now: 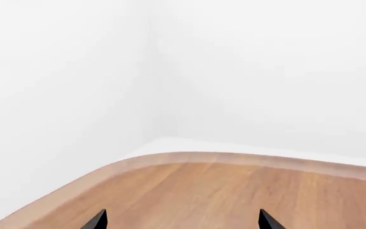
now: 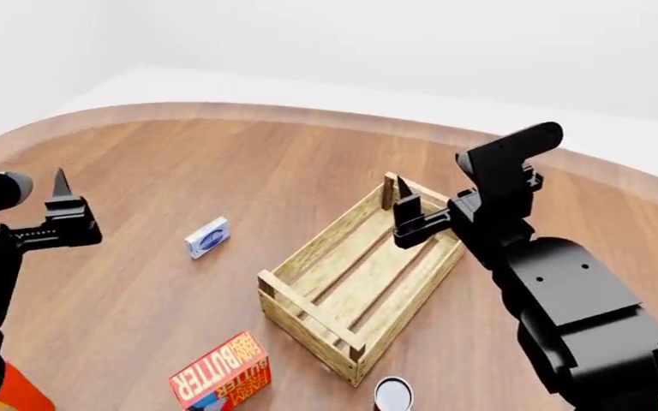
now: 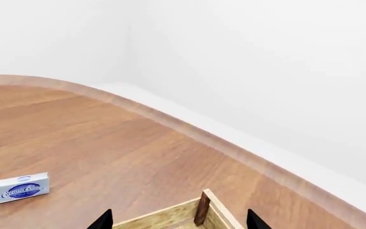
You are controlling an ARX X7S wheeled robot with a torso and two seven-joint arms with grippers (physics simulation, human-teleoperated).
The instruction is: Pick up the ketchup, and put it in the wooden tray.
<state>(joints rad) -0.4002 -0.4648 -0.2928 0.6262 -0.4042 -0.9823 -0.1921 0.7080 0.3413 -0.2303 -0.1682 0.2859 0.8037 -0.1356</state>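
On the table (image 2: 306, 163) we count one wooden tray (image 2: 362, 276), one butter box (image 2: 222, 372), one blue-and-white cream cheese box (image 2: 206, 237), one can (image 2: 393, 394), and one ketchup (image 2: 18, 390), cropped at the head view's lower left. Left gripper (image 1: 181, 220) and right gripper (image 3: 179, 220): fingers spread wide, holding nothing.

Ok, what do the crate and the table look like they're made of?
The wooden tray looks like pale, unfinished wood: separate slats, square corner posts, matte surface. The table looks like warmer brown wood or a wood-look veneer, with plank grain lines and a smooth, lighter rounded edge. As this is a render, the true material stays open.
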